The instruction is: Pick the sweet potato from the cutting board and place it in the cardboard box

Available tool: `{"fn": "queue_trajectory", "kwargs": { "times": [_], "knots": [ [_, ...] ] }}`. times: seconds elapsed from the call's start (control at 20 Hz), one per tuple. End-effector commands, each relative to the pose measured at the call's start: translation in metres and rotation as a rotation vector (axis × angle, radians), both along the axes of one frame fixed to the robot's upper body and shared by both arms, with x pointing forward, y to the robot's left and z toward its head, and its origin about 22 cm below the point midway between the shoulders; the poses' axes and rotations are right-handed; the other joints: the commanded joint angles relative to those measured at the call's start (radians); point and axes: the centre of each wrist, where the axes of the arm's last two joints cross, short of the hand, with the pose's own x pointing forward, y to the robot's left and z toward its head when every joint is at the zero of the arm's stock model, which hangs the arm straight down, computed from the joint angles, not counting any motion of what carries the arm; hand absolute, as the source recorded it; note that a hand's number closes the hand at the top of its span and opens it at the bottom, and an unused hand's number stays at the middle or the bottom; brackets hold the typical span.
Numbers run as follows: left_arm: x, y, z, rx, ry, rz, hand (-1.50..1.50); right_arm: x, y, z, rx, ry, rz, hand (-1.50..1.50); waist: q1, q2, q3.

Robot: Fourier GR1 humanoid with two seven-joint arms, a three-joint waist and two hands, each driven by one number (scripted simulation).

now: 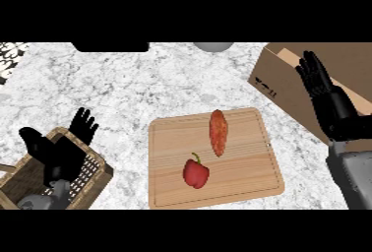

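- On the cutting board, in its far half and a little right of the middle, lies the sweet potato. It is long and thin, orange-red, with its long axis running from far to near.
- Nearer on the same board, and a little to the left, stands a red bell pepper. It is apart from the sweet potato, but not by much.
- The cardboard box is at the far right, close to the board's far right corner.
- The right hand shows in front of the box with straight, open fingers and holds nothing.
- The left hand is at the near left, above a wicker basket. Its fingers are spread upward and it is resting, empty.
- I judge the sweet potato to be stiff, rather light and not fragile. Its skin should not be slippery.
- Because it tapers to both ends, I would take it at the thick middle, with fingers across the short width. A hold near a tip could let it turn or slide out.
- The approach should come from the far right side, so that the pepper is not pushed.
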Motion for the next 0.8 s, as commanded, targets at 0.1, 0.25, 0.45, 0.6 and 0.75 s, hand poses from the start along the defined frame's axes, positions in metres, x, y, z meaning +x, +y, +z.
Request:
{"fn": "queue_trajectory", "kwargs": {
  "times": [0.1, 0.25, 0.45, 0.6, 0.75],
  "knots": [
    [0.013, 0.006, 0.024, 0.272, -0.218, -0.207, 0.0, 0.008, 0.0, 0.046, -0.015, -0.078, -0.034, -1.5, -0.012, -0.022, -0.004],
    [0.033, 0.018, 0.084, 0.489, -0.449, -0.364, 0.0, 0.013, -0.012, 0.096, -0.008, -0.197, -0.049, -1.5, -0.033, -0.036, -0.004],
    [0.029, -0.003, 0.071, 0.461, -0.473, -0.463, 0.0, 0.003, -0.03, 0.071, -0.306, -0.045, -0.128, -1.5, -0.011, -0.018, -0.003],
    [0.034, -0.006, 0.061, 0.46, -0.461, -0.466, 0.0, -0.017, -0.029, 0.064, -0.4, -0.139, -0.049, -1.5, -0.016, -0.018, -0.003],
    [0.039, 0.01, 0.08, 0.462, -0.473, -0.471, 0.0, -0.013, -0.016, 0.052, -0.557, -0.178, 0.059, -1.5, -0.003, -0.016, -0.003]
  ]
}}
